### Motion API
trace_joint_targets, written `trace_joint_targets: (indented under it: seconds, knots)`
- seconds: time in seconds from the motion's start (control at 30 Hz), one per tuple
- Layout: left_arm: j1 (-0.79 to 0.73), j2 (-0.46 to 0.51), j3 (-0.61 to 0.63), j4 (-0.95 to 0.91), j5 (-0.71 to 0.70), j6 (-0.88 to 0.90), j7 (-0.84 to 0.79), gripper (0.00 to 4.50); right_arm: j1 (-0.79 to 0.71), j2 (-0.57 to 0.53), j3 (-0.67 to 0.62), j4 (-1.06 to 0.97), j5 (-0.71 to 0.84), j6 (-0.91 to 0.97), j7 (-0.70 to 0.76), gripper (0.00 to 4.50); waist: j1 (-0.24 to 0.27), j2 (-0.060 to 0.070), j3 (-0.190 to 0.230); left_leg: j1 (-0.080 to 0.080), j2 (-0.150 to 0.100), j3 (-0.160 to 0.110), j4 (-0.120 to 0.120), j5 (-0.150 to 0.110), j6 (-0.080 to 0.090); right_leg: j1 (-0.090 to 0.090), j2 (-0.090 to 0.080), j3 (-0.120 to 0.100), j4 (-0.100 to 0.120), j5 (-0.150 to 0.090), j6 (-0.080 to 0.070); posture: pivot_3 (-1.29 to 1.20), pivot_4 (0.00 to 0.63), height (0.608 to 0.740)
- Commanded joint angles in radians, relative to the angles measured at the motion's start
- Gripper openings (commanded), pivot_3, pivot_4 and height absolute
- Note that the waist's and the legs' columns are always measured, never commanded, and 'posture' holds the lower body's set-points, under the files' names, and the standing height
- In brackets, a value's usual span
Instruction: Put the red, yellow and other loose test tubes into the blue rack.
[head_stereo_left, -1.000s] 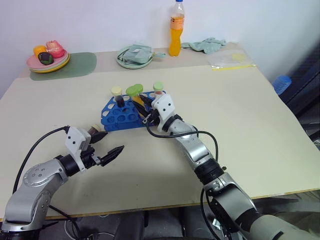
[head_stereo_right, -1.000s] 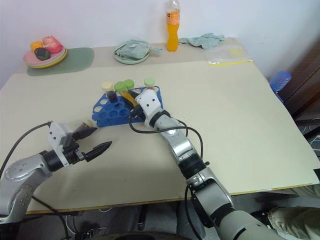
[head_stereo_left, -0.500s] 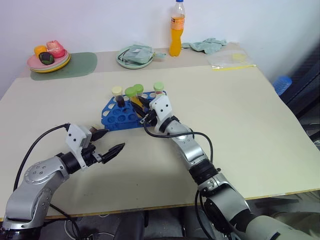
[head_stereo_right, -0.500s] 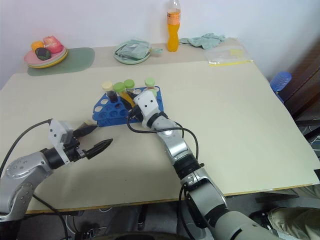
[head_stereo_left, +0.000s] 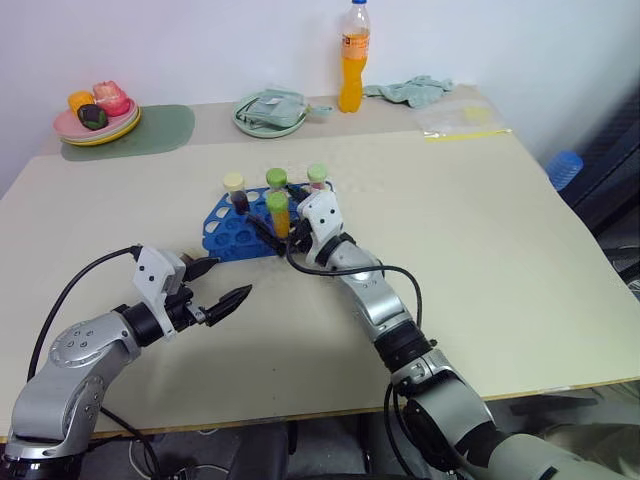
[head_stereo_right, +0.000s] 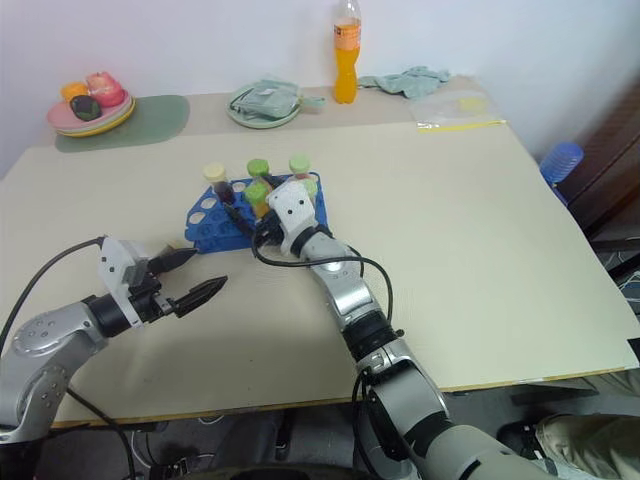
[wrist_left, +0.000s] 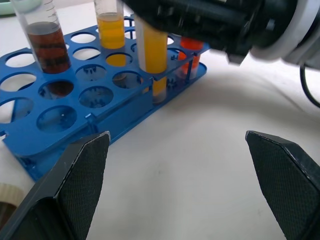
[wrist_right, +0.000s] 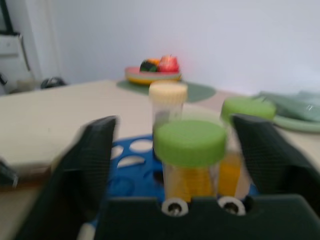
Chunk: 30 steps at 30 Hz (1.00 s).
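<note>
The blue rack (head_stereo_left: 228, 234) stands mid-table. In it stand a brown tube with a cream cap (wrist_left: 45, 42), a yellow tube (wrist_left: 111, 32) and a red tube (wrist_left: 190, 50). A second yellow tube with a green cap (head_stereo_left: 277, 208) stands upright in a front hole. My right gripper (head_stereo_left: 275, 226) is open around this tube, one finger (wrist_right: 95, 155) on each side of it. Another cream-capped tube (wrist_left: 10, 197) lies loose on the table beside the rack. My left gripper (head_stereo_left: 222, 282) hovers open and empty just in front of the rack, next to that loose tube.
An orange drink bottle (head_stereo_left: 352, 60) stands at the far edge. A plate of fruit (head_stereo_left: 95, 120) on a green mat, a green plate with a cloth (head_stereo_left: 268, 112), a crumpled cloth (head_stereo_left: 415, 90) and a plastic bag (head_stereo_left: 460, 118) line the back.
My right gripper has opened and let go of the yellow green-capped tube, which has gone from tilted above the rack to upright and lower in a front hole. The left arm stayed still.
</note>
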<state>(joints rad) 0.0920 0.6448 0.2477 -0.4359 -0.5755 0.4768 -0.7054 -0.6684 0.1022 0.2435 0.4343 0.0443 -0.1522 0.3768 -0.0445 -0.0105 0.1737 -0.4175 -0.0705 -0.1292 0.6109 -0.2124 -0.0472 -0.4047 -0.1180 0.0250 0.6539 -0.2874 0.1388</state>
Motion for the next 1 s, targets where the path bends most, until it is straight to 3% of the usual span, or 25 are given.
trace_joint_targets:
  seconds: [0.03,0.23,0.43,0.57,0.67,0.87,1.0]
  knots:
    - [-0.005,0.004,0.015,-0.026,-0.001,-0.005,0.006,4.5,-0.011,0.02,-0.004,-0.121,0.011,0.013,-0.001,4.48,0.0,0.0,0.0,0.0,0.0,0.0,0.0,0.0,0.0,0.0,0.0,0.0,0.0,0.0,0.0,0.0,0.15,0.74]
    - [-0.079,0.017,0.114,0.013,-0.041,0.036,0.08,4.5,-0.016,0.005,0.003,-0.32,0.044,0.121,0.033,4.48,0.001,0.0,0.0,0.0,0.0,-0.001,0.0,0.0,0.0,0.0,0.0,0.0,0.0,0.0,0.0,0.0,0.15,0.74]
    - [-0.196,0.239,0.113,0.114,0.027,0.31,0.16,4.5,0.018,-0.112,0.003,-0.551,0.128,0.323,0.159,4.48,0.0,0.0,0.0,0.001,0.0,-0.001,0.0,0.0,0.0,0.0,0.0,-0.001,0.0,0.0,0.0,0.0,0.15,0.74]
    - [-0.376,0.423,-0.066,0.195,0.07,0.566,0.138,4.5,0.065,-0.245,0.0,-0.666,0.164,0.419,0.249,4.48,0.008,-0.001,0.0,0.001,0.0,-0.002,0.0,0.0,0.0,0.0,0.0,-0.002,0.0,0.0,0.0,0.0,0.15,0.74]
    - [-0.532,0.483,-0.196,0.285,0.053,0.734,0.067,4.5,0.093,-0.31,-0.008,-0.713,0.186,0.458,0.29,4.48,0.002,-0.001,0.001,0.001,-0.001,-0.001,0.0,0.0,0.0,0.002,0.0,-0.002,0.0,0.0,0.0,0.0,0.15,0.74]
    - [-0.8,0.482,-0.566,0.501,0.216,0.74,-0.084,4.5,0.153,-0.441,0.007,-0.787,0.211,0.504,0.394,4.48,-0.003,-0.001,0.001,0.0,0.0,0.004,0.0,0.0,0.0,0.001,0.002,-0.002,0.001,0.0,0.0,0.0,0.15,0.74]
    - [-0.904,0.421,-0.702,0.643,0.312,0.686,-0.161,4.5,0.165,-0.465,0.013,-0.805,0.202,0.511,0.397,4.48,0.0,-0.002,0.001,0.0,0.0,0.004,0.0,0.0,0.0,0.001,0.002,-0.002,0.001,0.0,0.0,0.0,0.15,0.74]
